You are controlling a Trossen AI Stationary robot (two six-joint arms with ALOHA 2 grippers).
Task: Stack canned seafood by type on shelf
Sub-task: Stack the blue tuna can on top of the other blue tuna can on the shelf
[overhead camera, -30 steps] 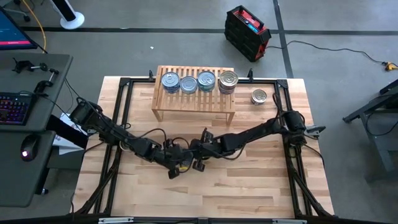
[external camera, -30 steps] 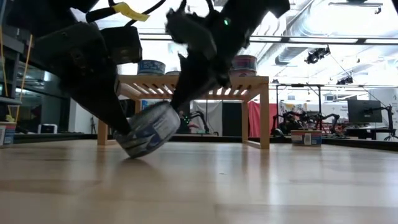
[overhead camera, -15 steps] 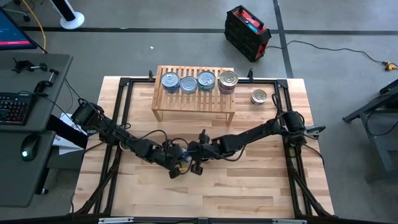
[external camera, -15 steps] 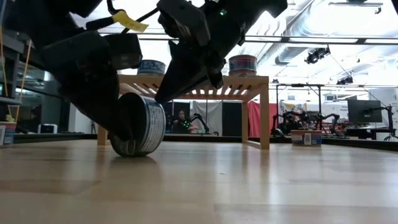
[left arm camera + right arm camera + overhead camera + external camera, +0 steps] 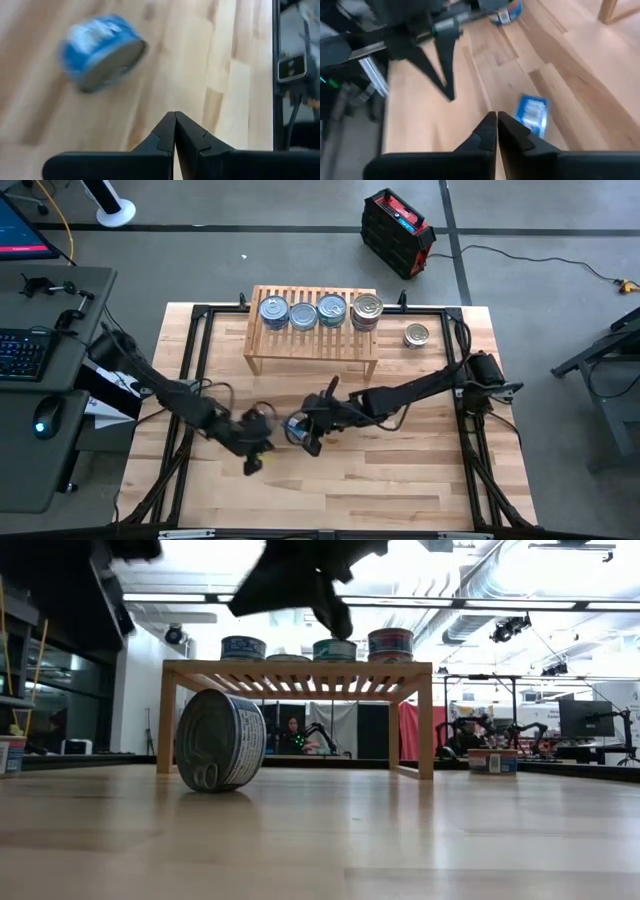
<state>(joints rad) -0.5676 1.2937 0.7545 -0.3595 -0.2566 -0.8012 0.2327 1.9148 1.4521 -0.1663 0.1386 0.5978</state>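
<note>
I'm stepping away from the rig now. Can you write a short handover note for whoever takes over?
Left gripper: fingers shut, empty, above the tabletop.
Right gripper: fingers shut, empty, over the middle of the table.
Blue can: on its edge on the table between the grippers, held by neither.
Done: cans in four spots on the shelf.
Left: stand the blue can flat and shelve it with its type; also the can beside the shelf.
</note>
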